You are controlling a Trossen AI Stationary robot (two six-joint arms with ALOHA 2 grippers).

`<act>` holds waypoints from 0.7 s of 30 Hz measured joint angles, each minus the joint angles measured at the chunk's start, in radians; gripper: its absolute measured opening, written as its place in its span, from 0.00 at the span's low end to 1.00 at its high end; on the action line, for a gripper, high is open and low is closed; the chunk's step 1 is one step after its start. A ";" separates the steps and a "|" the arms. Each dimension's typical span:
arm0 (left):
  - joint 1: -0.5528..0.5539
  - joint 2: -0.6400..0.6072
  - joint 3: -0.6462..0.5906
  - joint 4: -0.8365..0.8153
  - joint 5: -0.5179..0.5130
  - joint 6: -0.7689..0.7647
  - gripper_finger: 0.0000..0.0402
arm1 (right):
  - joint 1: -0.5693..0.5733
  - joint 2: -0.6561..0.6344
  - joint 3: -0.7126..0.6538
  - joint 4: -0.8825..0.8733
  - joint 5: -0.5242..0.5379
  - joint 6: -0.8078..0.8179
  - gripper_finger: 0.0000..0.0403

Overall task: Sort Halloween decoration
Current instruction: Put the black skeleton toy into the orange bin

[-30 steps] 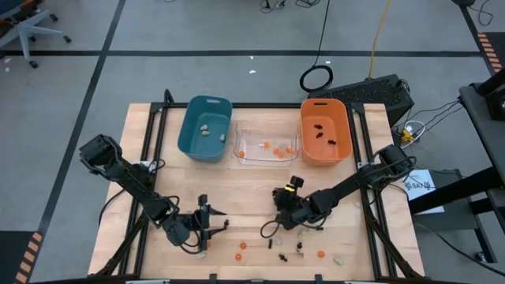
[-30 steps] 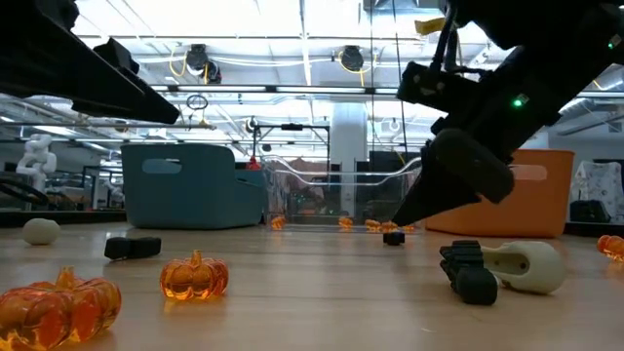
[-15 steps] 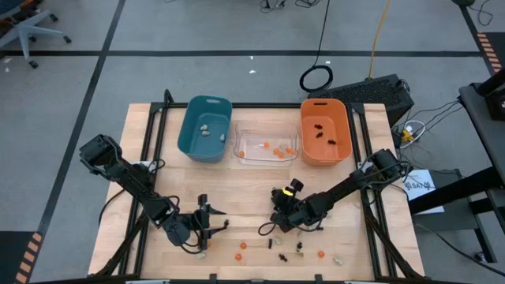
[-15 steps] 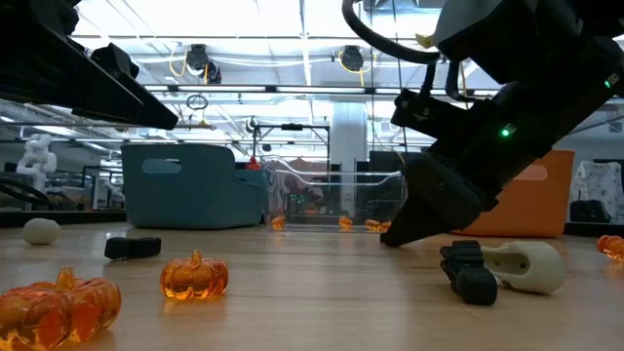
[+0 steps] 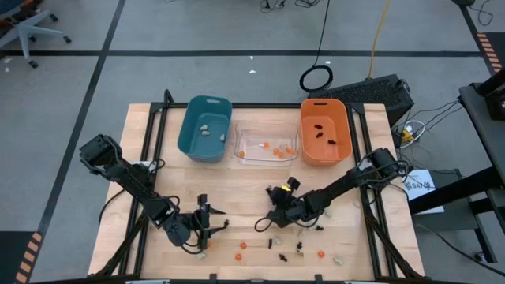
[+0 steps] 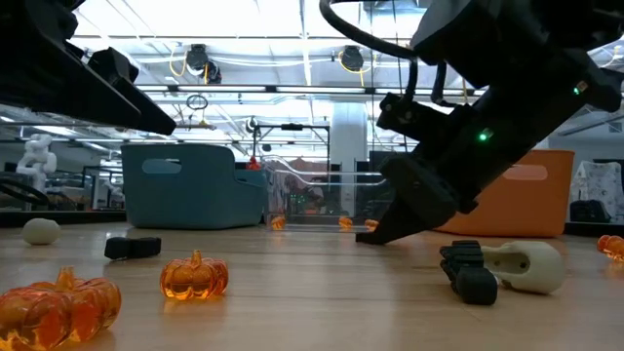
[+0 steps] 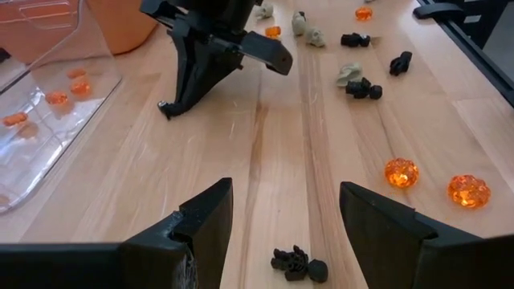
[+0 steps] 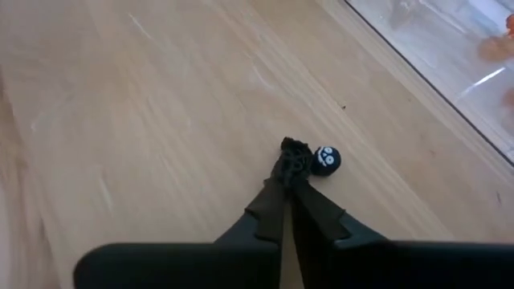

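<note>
High view: right claw [image 5: 274, 222] has sunk a little and closed since a second ago, hardly shifting across the worktop, tips now low near the middle; left claw [image 5: 207, 226] unmoved at the near-left, its jaws spread wide over nothing. Teal bin [image 5: 205, 128] holds pale lumps, clear bin [image 5: 266, 147] orange pieces, orange bin [image 5: 324, 131] black ones; loose trinkets lie along the near edge. Low view: right claw [image 6: 369, 237] has come down to the boards, tips together where they stood apart before; orange pumpkins [image 6: 194, 276] and a pale lump [image 6: 522, 265] wait in front. Left wrist view: the right claw seen beyond, and a black spider [image 7: 297, 263] between the left fingers [image 7: 377, 225], untouched. Right wrist view: the right claw pinched shut on a black spidery trinket [image 8: 307, 158] – legs caught, round body free. Judgement – pick made; lift and carry to the orange bin next.
</note>
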 joint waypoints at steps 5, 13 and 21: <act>-0.002 0.000 0.000 -0.006 0.000 0.000 0.57 | 0.006 -0.007 -0.002 0.042 -0.007 -0.067 0.00; -0.014 0.000 0.000 -0.030 0.000 -0.001 0.57 | 0.056 -0.118 -0.003 0.062 -0.002 -0.260 0.00; -0.013 0.000 0.000 -0.024 -0.012 0.000 0.57 | 0.119 -0.236 -0.003 0.064 -0.001 -0.616 0.00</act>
